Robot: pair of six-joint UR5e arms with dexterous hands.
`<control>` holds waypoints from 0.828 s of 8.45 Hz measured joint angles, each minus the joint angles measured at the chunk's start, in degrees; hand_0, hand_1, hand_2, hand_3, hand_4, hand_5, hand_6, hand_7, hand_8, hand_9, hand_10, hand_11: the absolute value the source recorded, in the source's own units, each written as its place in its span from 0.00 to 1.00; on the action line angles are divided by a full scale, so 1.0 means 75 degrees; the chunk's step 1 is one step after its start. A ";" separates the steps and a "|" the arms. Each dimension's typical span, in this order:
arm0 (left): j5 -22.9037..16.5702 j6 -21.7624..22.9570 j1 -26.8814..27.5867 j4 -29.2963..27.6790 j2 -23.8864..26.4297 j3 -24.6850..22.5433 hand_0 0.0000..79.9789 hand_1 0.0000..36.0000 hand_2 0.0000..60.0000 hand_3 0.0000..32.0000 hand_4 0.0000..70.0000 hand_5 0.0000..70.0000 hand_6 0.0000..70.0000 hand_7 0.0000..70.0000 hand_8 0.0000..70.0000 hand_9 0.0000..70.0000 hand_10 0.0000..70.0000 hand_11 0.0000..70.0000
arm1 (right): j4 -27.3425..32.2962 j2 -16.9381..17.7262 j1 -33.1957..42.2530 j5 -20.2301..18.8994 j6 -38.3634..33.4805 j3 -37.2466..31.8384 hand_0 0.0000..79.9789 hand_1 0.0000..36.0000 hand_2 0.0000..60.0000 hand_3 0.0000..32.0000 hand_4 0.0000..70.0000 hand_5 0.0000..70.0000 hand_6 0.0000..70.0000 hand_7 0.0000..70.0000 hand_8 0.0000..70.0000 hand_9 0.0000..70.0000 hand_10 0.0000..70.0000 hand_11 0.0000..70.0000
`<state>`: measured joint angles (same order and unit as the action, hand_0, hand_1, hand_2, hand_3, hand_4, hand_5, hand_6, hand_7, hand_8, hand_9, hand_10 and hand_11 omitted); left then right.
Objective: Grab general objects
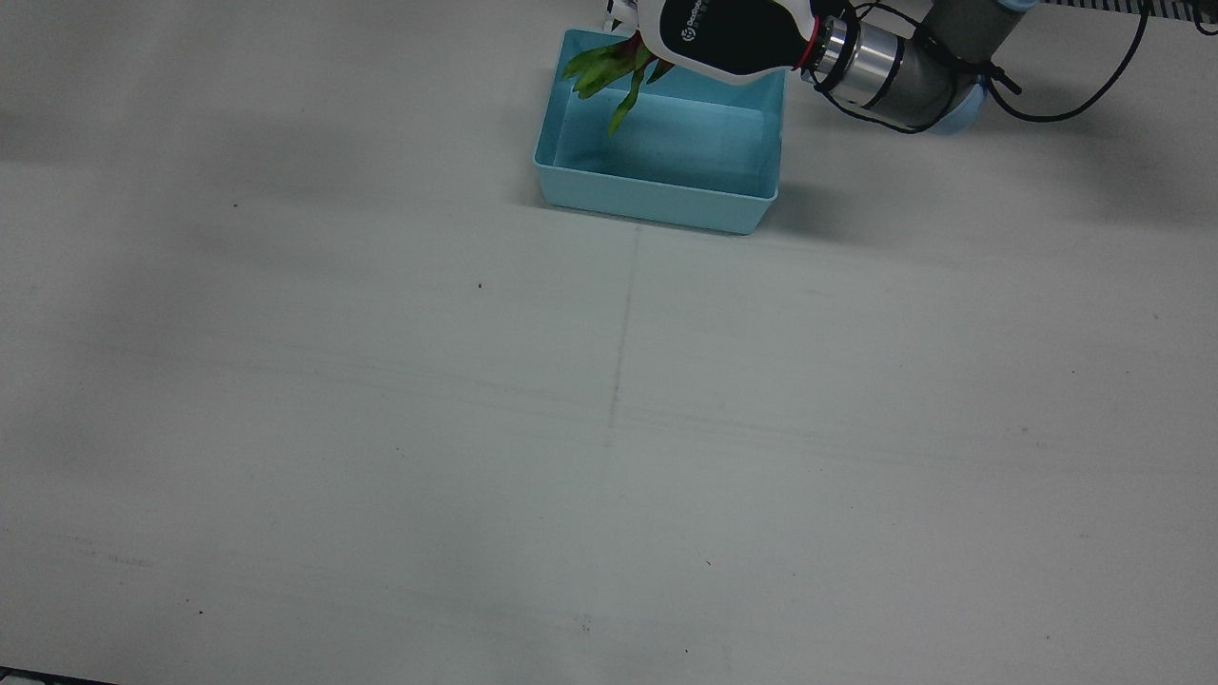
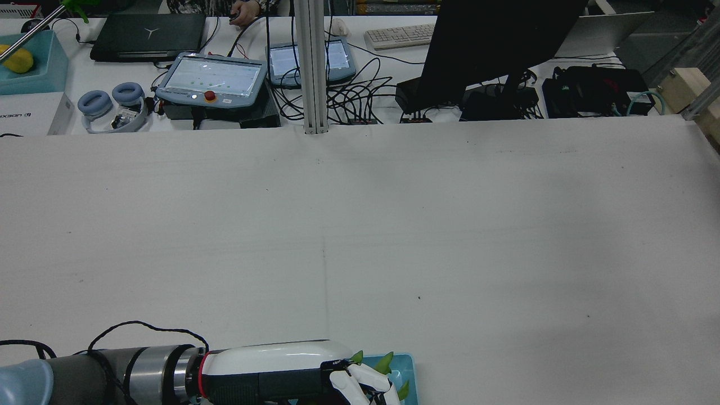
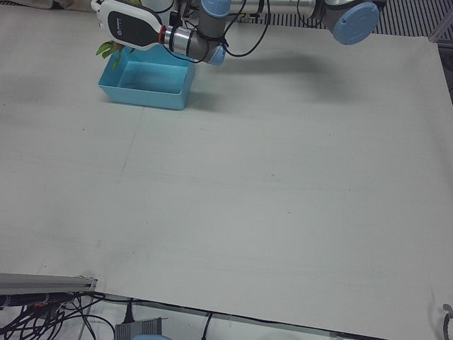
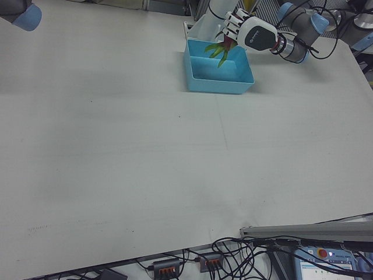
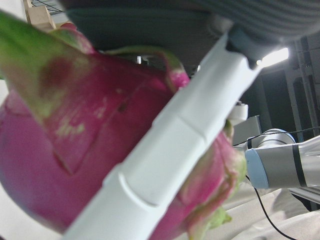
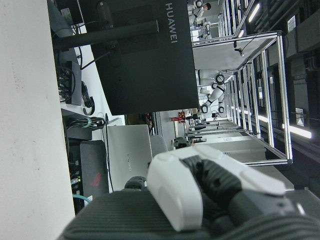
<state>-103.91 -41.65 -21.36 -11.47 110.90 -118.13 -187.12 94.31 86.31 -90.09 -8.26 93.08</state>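
My left hand point(image 1: 728, 33) is shut on a pink dragon fruit with green leaves point(image 1: 614, 71) and holds it above the far corner of a light blue bin point(image 1: 657, 195). The bin's inside looks empty. The left hand view is filled by the fruit point(image 5: 75, 165) with a white finger point(image 5: 165, 150) pressed across it. The same hand shows in the rear view point(image 2: 281, 371), the left-front view point(image 3: 131, 28) and the right-front view point(image 4: 250, 32). My right hand point(image 6: 200, 185) shows only in its own view, holding nothing, far from the bin.
The bin stands at the robot's edge of the white table point(image 1: 609, 428), near the middle. A monitor point(image 2: 495, 45), tablets and cables lie beyond the table's far edge. A right arm joint point(image 4: 23, 14) shows at the table's corner.
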 measured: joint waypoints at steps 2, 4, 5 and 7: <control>0.0000 -0.0013 0.0020 0.0093 -0.0016 -0.0014 1.00 1.00 1.00 0.00 0.22 1.00 0.45 1.00 0.07 0.19 0.56 0.86 | 0.0000 0.0003 0.0000 0.0000 0.0000 0.0000 0.00 0.00 0.00 0.00 0.00 0.00 0.00 0.00 0.00 0.00 0.00 0.00; 0.0006 -0.0046 0.0020 0.0031 -0.0112 0.0090 1.00 1.00 1.00 0.00 0.25 1.00 0.50 1.00 0.08 0.21 0.56 0.86 | 0.0000 0.0003 0.0000 0.0000 0.0000 0.0000 0.00 0.00 0.00 0.00 0.00 0.00 0.00 0.00 0.00 0.00 0.00 0.00; 0.0010 -0.0065 0.0018 -0.0022 -0.0157 0.0136 1.00 1.00 1.00 0.00 0.17 1.00 0.41 1.00 0.07 0.18 0.56 0.86 | 0.0000 0.0002 0.0000 0.0000 0.0000 0.0000 0.00 0.00 0.00 0.00 0.00 0.00 0.00 0.00 0.00 0.00 0.00 0.00; 0.0014 -0.0080 0.0020 -0.0067 -0.0170 0.0156 1.00 1.00 1.00 0.00 0.00 1.00 0.18 0.81 0.02 0.14 0.47 0.74 | 0.0000 0.0000 0.0000 0.0004 0.0000 0.0000 0.00 0.00 0.00 0.00 0.00 0.00 0.00 0.00 0.00 0.00 0.00 0.00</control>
<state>-103.80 -42.25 -21.21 -11.98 109.63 -116.96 -187.12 94.31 86.31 -90.06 -8.26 93.08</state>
